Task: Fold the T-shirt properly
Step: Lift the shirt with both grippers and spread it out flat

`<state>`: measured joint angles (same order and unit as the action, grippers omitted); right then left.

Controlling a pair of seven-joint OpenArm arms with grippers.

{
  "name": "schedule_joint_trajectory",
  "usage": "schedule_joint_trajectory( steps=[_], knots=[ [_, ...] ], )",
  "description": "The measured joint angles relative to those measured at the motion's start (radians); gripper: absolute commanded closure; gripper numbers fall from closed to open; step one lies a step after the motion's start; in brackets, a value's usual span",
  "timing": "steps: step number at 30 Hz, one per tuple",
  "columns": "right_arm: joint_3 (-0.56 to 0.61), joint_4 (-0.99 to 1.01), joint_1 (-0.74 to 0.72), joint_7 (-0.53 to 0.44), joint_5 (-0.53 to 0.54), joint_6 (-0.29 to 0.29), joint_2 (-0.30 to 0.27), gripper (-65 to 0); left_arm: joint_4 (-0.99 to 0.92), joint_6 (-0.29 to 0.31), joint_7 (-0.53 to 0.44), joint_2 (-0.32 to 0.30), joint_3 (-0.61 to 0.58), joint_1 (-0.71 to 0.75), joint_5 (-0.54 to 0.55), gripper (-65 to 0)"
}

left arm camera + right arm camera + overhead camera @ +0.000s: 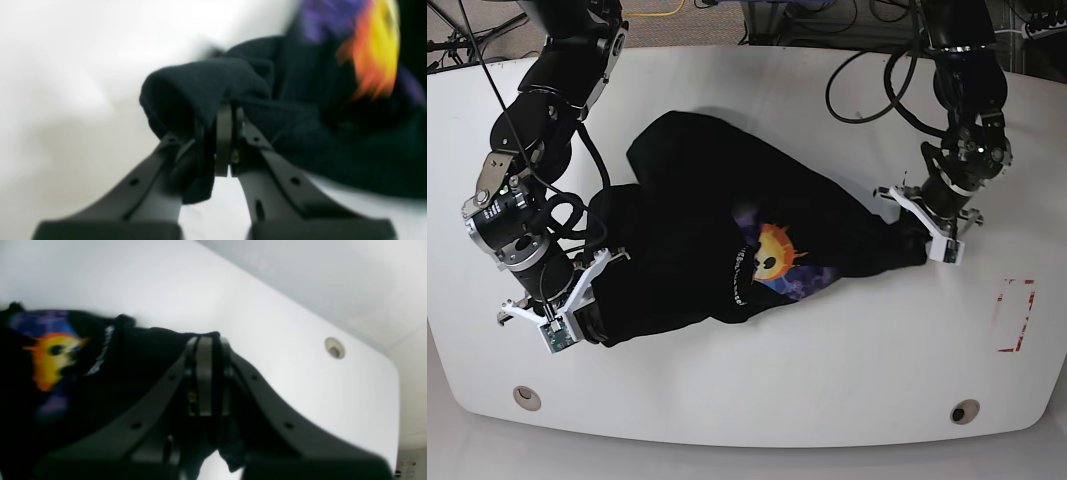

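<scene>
Black cloth pinched at both ends: the T-shirt (717, 240) is held up crumpled over the middle of the white table (847, 370), print up.

Toward the table's left edge, the right gripper (577, 305) is clamped on the shirt's lower-left hem; toward the right edge, the left gripper (932, 235) is closed on a bunched end. This looks like the spreading step, before any fold. Next, the arms likely need to draw apart and lay the cloth flat, keeping both pinches firm.
</scene>
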<state>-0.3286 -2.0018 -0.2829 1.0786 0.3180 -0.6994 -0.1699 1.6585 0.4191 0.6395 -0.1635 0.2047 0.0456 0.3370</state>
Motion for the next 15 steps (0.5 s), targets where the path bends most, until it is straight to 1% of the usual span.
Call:
schedule_joint_trajectory(
  steps=[3, 5, 13, 15],
  knots=[
    [-0.004, 0.000, -0.013, 0.000, 0.001, 0.000, -0.008, -0.2, 0.020, 0.000, 0.015, -0.018, 0.004, -0.033, 0.002, -0.8],
    [-0.004, 0.001, -0.024, 0.009, 0.000, 0.000, -0.014, -0.2, 0.033, 0.001, 0.083, -0.029, 0.000, -0.059, 0.004, -0.9],
    [-0.005, 0.005, -0.084, 0.006, 0.000, 0.000, -0.039, -0.6, 0.066, 0.005, 0.146, -0.048, 0.001, -0.192, 0.014, -0.4],
    [0.002, 0.021, -0.106, 0.008, 0.000, 0.000, -0.046, -0.7, 0.066, 0.005, 0.202, -0.048, 0.000, -0.232, 0.000, -0.3]
  ],
)
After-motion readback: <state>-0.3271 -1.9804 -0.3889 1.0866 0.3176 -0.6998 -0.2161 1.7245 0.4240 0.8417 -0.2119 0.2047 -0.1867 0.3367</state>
